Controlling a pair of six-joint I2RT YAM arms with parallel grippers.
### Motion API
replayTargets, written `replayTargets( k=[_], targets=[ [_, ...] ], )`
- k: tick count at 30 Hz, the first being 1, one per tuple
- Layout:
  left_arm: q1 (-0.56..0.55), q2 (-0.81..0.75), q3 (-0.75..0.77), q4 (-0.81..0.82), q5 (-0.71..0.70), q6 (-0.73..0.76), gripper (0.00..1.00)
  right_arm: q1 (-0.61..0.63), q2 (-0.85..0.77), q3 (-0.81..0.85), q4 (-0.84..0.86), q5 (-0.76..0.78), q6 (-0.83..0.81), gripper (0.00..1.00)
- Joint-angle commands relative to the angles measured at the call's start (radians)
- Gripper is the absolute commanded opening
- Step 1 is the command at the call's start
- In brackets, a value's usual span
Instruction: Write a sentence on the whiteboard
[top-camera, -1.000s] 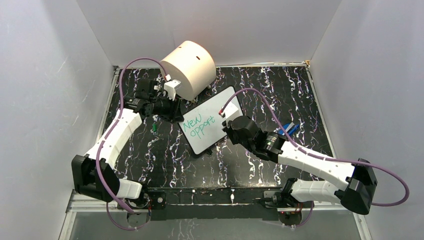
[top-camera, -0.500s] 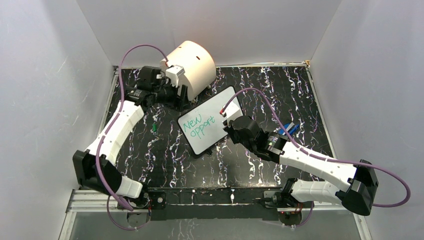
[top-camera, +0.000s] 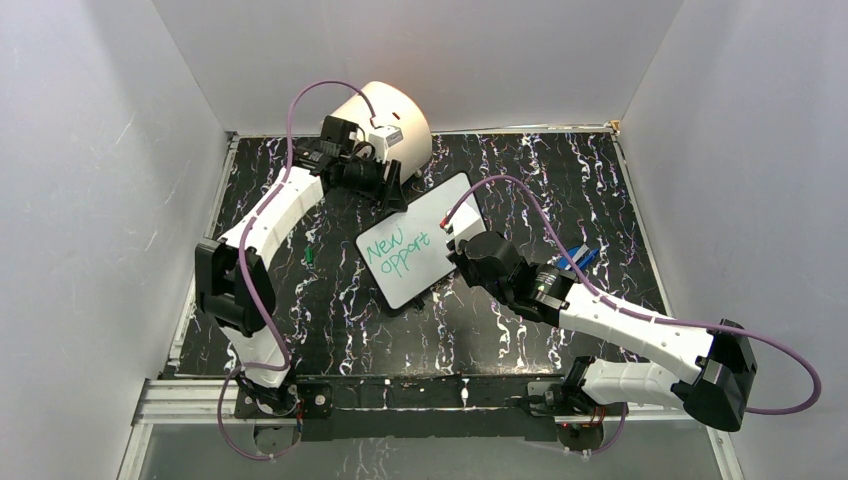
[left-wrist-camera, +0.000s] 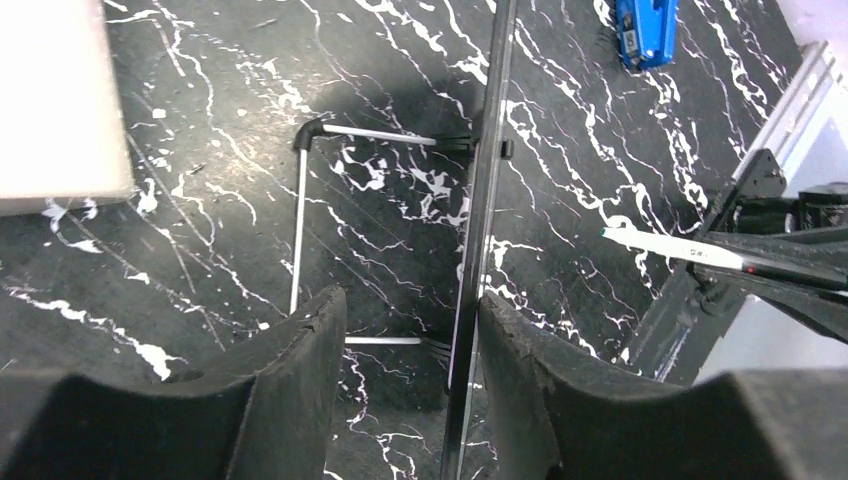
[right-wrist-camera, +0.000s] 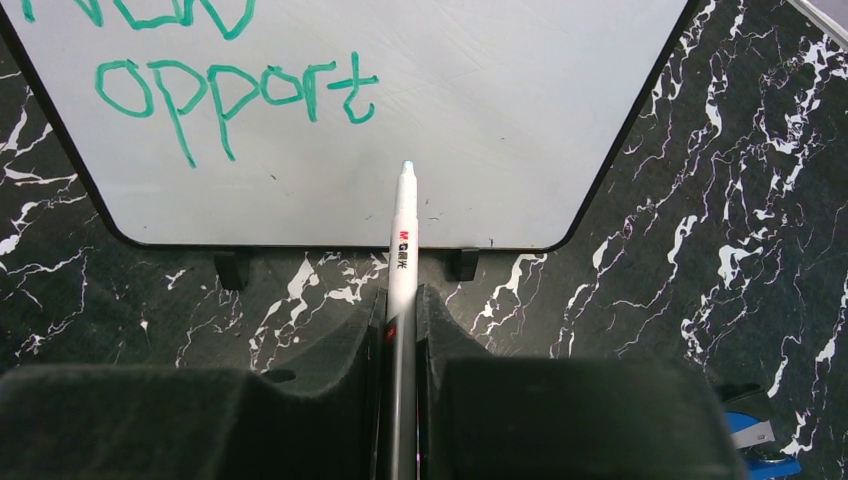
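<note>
The whiteboard (top-camera: 435, 205) sits propped on its wire stand (left-wrist-camera: 300, 230) mid-counter (top-camera: 580, 190), and the green sentence (right-wrist-camera: 235, 90) reads "New opport". The right gripper (right-wrist-camera: 402, 297) is pinching a marker (right-wrist-camera: 403, 220), its long axis aimed straight at the board and its tip just right of the last "t" (can't tell if it's touching). The left gripper (left-wrist-camera: 412, 305) is spread, straddling the board's edge. The right arm looks like the one to write.

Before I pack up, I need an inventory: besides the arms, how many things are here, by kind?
Whiteboard: 1
Marker: 1
Cylinder: 1
Blue item: 1
Green bit: 1
Total: 5
</note>
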Motion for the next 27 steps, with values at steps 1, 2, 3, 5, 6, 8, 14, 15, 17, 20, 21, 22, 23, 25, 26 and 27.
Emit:
replayTargets(
  k=[1, 2, 3, 5, 6, 8, 14, 15, 17, 20, 21, 22, 23, 25, 26, 27],
  targets=[
    [-0.007, 0.007, 0.061, -0.035, 0.131, 0.036, 0.44, -0.004, -0.006, 0.025, 0.054, 0.031, -0.015, 0.00],
    [-0.009, 0.015, 0.067, -0.042, 0.144, 0.040, 0.42, -0.004, -0.002, 0.027, 0.051, 0.031, -0.015, 0.00],
    [-0.009, 0.023, 0.074, -0.050, 0.160, 0.050, 0.40, -0.004, 0.000, 0.031, 0.048, 0.028, -0.015, 0.00],
    [-0.009, 0.033, 0.085, -0.071, 0.186, 0.067, 0.34, -0.005, 0.001, 0.033, 0.049, 0.028, -0.018, 0.00],
    [-0.009, 0.036, 0.087, -0.081, 0.199, 0.079, 0.31, -0.004, 0.000, 0.035, 0.049, 0.029, -0.020, 0.00],
    [-0.009, 0.038, 0.089, -0.106, 0.208, 0.100, 0.25, -0.005, 0.002, 0.035, 0.051, 0.026, -0.020, 0.00],
    [-0.009, 0.048, 0.093, -0.172, 0.222, 0.162, 0.12, -0.004, 0.017, 0.045, 0.048, 0.012, -0.021, 0.00],
    [-0.010, 0.050, 0.093, -0.180, 0.224, 0.171, 0.11, -0.005, 0.017, 0.047, 0.047, 0.009, -0.021, 0.00],
    [-0.009, 0.050, 0.096, -0.193, 0.224, 0.183, 0.07, -0.005, 0.017, 0.047, 0.047, 0.007, -0.021, 0.00],
    [-0.009, 0.054, 0.106, -0.223, 0.224, 0.205, 0.01, -0.005, 0.019, 0.040, 0.053, -0.002, -0.018, 0.00],
    [-0.009, 0.054, 0.106, -0.233, 0.220, 0.216, 0.00, -0.005, 0.019, 0.038, 0.053, -0.007, -0.018, 0.00],
    [-0.009, 0.056, 0.105, -0.241, 0.217, 0.226, 0.00, -0.004, 0.021, 0.037, 0.054, -0.012, -0.017, 0.00],
    [-0.009, 0.056, 0.101, -0.248, 0.208, 0.232, 0.00, -0.005, 0.022, 0.037, 0.052, -0.016, -0.017, 0.00],
    [-0.009, 0.058, 0.100, -0.258, 0.196, 0.239, 0.00, -0.004, 0.028, 0.042, 0.052, -0.020, -0.018, 0.00],
    [-0.009, 0.061, 0.098, -0.260, 0.196, 0.240, 0.00, -0.004, 0.032, 0.046, 0.050, -0.024, -0.018, 0.00],
    [-0.009, 0.062, 0.097, -0.261, 0.197, 0.240, 0.00, -0.004, 0.034, 0.050, 0.047, -0.027, -0.018, 0.00]
  ],
)
